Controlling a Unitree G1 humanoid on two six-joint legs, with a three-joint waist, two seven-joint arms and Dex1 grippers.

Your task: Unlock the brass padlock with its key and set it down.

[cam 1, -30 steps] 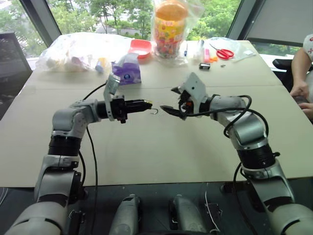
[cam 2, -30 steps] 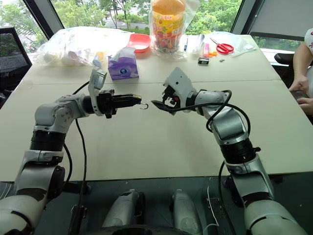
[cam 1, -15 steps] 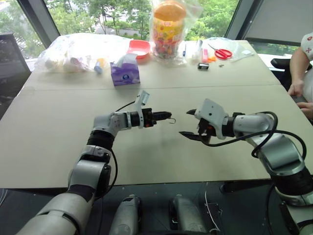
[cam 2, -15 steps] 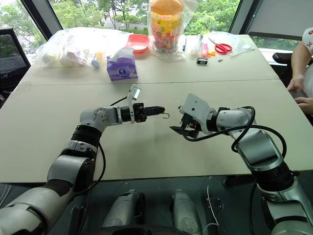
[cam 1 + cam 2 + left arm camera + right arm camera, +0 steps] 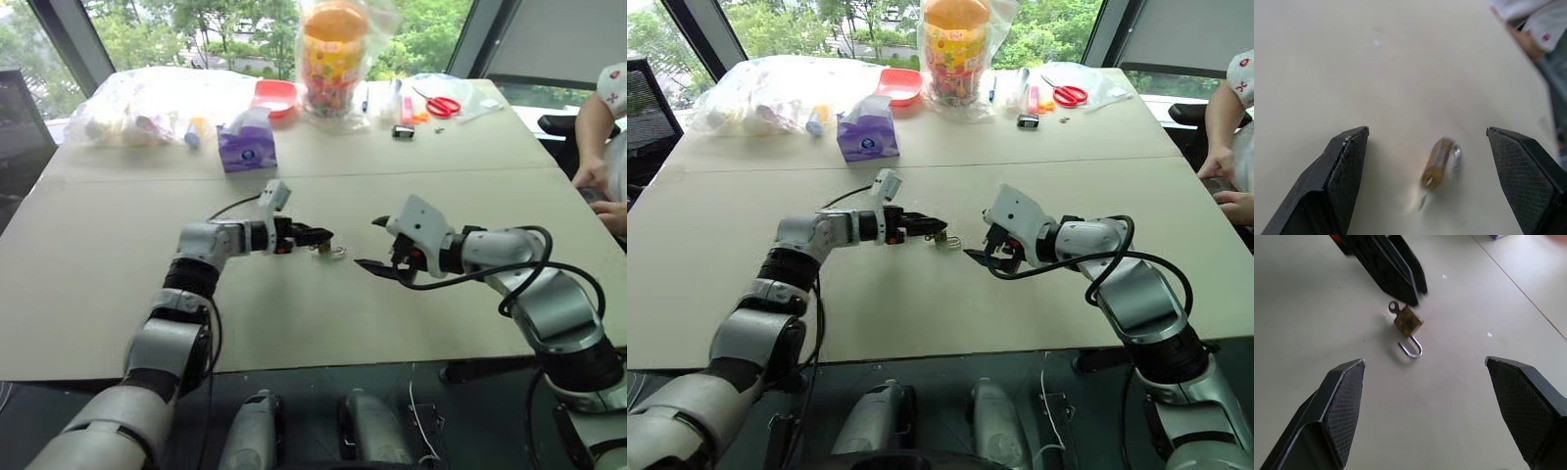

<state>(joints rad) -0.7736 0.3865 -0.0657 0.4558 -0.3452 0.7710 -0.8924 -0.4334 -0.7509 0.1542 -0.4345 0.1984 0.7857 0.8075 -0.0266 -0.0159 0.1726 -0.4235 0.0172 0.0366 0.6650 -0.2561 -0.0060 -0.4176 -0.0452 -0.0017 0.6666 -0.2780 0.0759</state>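
With its shackle swung free, the brass padlock (image 5: pixel 1407 322) lies on the table (image 5: pixel 294 313) just ahead of the spread left gripper (image 5: pixel 1425 147), apparently released; right gripper (image 5: pixel 1425 377), empty, also spread, faces it from nearby.

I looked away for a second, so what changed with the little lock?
The left gripper came down toward the table and opened, letting go of the brass padlock, which now lies just past its fingertips, shackle swung open. The right gripper stayed open and holds nothing.
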